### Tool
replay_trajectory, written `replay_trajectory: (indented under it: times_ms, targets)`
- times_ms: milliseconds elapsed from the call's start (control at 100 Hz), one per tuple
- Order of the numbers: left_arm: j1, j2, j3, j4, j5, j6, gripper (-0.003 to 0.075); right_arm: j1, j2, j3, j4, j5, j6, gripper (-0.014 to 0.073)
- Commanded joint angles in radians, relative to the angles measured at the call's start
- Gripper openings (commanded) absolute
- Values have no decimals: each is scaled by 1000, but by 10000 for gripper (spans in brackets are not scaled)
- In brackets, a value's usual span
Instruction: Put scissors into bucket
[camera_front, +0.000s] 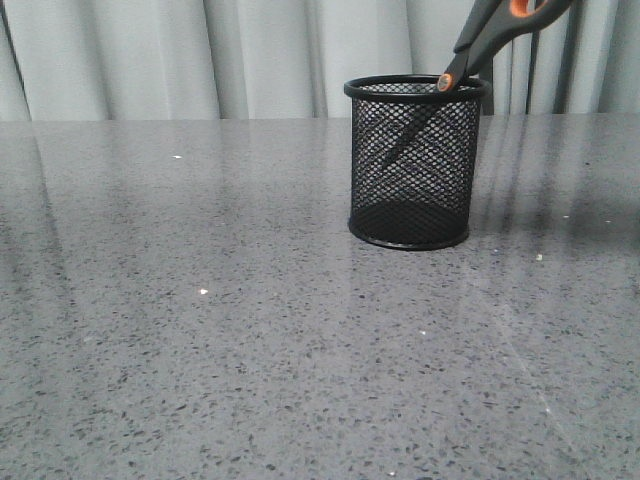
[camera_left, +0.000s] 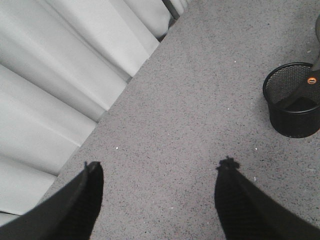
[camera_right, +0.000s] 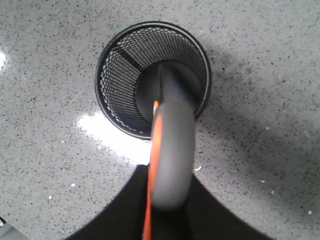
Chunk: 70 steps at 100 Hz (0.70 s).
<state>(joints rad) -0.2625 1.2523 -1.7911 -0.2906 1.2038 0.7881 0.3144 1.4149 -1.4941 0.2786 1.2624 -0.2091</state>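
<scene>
while clamped in the right end effector (camera_right: 167, 220), scissors (camera_front: 478, 42) (tilted) blades-down inside bucket (camera_front: 413, 165); left end effector (camera_left: 159, 197) wide.

Scissors (camera_front: 478, 45) tilted, blades inside bucket (camera_front: 413, 165), on table (camera_front: 200, 330).

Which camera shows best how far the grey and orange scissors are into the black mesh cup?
The front view: the dark grey, orange-lined scissors lean blades-down inside the black wire-mesh cup, handles above the rim. The right wrist view looks straight down the handle, hiding depth. The left wrist view shows them small at the edge.
</scene>
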Motion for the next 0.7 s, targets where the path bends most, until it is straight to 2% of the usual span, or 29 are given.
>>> replay_trajectory:
  times_ms: [0, 60, 130, 320, 560, 630, 690]
  targets:
    - [3, -14, -26, -31, -67, -12, 439, 1, -25, -24, 25, 35, -3, 251]
    - [3, -14, -26, -31, -67, -12, 439, 1, -25, -26, 26, 35, -3, 359]
    - [3, -14, -26, -31, -67, -12, 439, 1, -25, -36, 26, 35, -3, 404]
    - [3, -14, -26, -31, -65, -12, 439, -3, -33, -117, -10, 33, -3, 404]
    - [3, -14, -26, -33, -58, -12, 439, -3, -93, -215, -166, 26, 50, 398]
    - [3, -14, -26, -39, -57, -12, 439, -3, -120, -215, -185, 8, 65, 354]
    - [3, -14, -26, -43, -57, -12, 439, -3, -145, -215, -192, -13, 74, 276]
